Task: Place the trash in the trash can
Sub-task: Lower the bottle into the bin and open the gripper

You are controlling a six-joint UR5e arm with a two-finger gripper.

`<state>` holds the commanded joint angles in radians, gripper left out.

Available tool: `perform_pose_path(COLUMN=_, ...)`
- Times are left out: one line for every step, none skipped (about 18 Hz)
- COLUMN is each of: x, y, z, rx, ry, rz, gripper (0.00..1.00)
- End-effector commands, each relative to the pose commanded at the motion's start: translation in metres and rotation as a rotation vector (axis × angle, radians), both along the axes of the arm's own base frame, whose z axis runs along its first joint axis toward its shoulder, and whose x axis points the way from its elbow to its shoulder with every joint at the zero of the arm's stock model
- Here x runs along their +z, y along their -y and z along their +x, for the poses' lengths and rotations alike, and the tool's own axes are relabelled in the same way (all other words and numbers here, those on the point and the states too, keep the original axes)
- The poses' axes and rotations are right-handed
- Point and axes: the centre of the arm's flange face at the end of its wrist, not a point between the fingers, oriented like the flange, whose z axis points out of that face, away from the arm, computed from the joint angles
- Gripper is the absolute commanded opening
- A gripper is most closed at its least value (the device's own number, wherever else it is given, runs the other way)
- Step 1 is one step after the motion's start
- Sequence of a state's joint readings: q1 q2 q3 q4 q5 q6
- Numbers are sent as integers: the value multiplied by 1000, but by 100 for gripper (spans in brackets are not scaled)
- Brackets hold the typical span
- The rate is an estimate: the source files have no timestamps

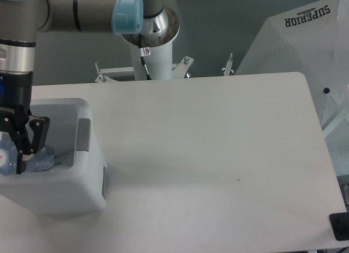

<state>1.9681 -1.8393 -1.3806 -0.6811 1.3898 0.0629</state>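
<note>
The white trash can (60,190) stands at the table's left edge, with a grey panel (83,135) on its rim. My gripper (27,156) hangs inside its opening, fingers (38,137) spread apart with a bluish rounded item between them. A crumpled bluish clear piece of trash (48,158) lies inside the can just right of the fingertips. The item (5,158) between my fingers, possibly the bottle, shows inside the can at the frame's left edge, partly cut off. I cannot tell the bag and the bottle apart with certainty.
The white table (207,138) spreads to the right of the can. The arm's base column (154,56) stands behind the far edge. A white umbrella-like reflector (305,40) is at the back right. A dark object (341,227) sits at the front right corner.
</note>
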Motion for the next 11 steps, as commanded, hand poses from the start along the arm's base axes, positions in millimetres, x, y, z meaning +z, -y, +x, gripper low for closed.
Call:
perform_pose_path(x=2, y=2, z=0, rx=2, ry=-1, rz=3, gripper=100)
perform_pose_path(x=2, y=3, z=0, rx=3, ry=0, rz=2, gripper=100)
perform_pose_path(x=7, y=7, z=2, rx=2, ry=-4, rz=8, gripper=100)
perform_pose_path(x=11, y=9, z=2, rx=2, ry=-7, rz=14, gripper=100)
perform_pose_path(x=12, y=10, z=0, rx=4, ry=-9, rz=15, gripper=100)
perform_pose_path(x=14, y=11, z=-2, rx=5, ry=-14, rz=17, gripper=100)
perform_pose_path(x=15, y=13, z=-13, rx=7, ry=-32, rz=16, gripper=100)
perform_pose_path(x=13, y=19, z=-41, rx=17, ry=-70, rz=4, gripper=100)
perform_pose_path(x=11, y=24, z=-63, rx=7, ry=-114, rz=-10, gripper=100)
perform_pose_path(x=8, y=27, z=-82, rx=-5, ry=-156, rz=-26, gripper=100)
perform_pose_path(x=5, y=30, z=-103, rx=-4, ry=-185, rz=-39, gripper=100)
